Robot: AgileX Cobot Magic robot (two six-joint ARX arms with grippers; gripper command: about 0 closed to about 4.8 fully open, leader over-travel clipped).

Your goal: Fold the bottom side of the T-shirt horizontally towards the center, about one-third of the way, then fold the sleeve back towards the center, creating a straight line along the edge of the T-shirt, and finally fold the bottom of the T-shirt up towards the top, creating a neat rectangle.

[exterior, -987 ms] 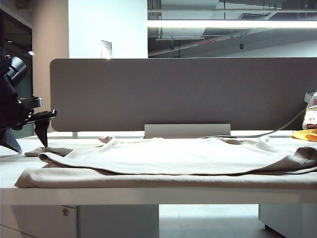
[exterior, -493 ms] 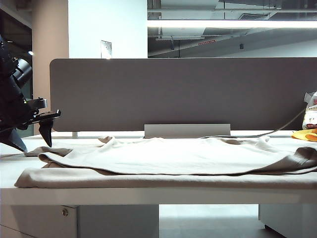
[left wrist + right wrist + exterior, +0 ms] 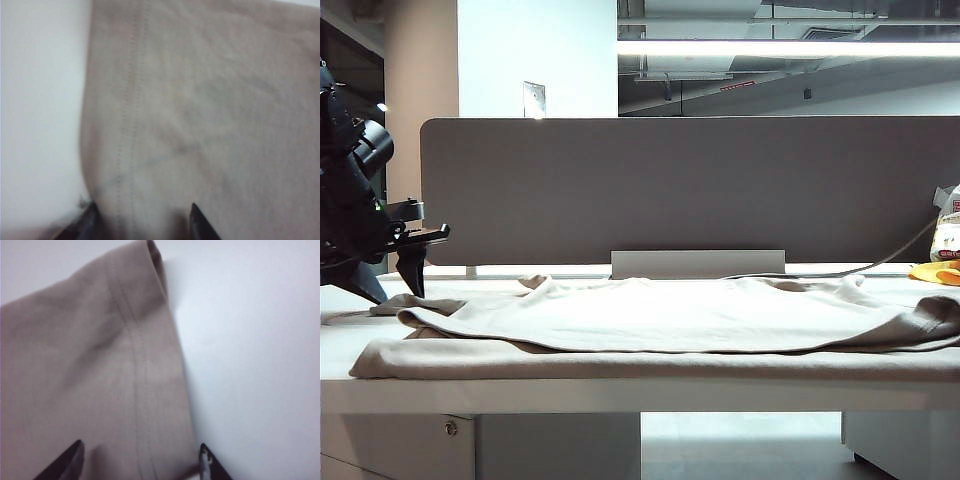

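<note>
- The left gripper [image 3: 142, 222] is down at the T-shirt [image 3: 670, 320], its two fingertips spread to either side of a double-stitched hem; nothing is pinched between them, so it is released, though the gap looks narrow enough that a pinch may be starting.
- In the exterior view that gripper [image 3: 395, 285] sits at about nine o'clock, at the cloth's end, likely to catch the hem for a fold.
- The right gripper [image 3: 140, 462] likewise straddles a stitched hem near the cloth's edge, jaws apart and empty; it is outside the exterior view.
- The T-shirt lies spread across the table [image 3: 620, 392], one layer already lapped over another.
- The bottom of the T-shirt [image 3: 125, 150] runs up between the left fingertips, toward twelve o'clock.
</note>
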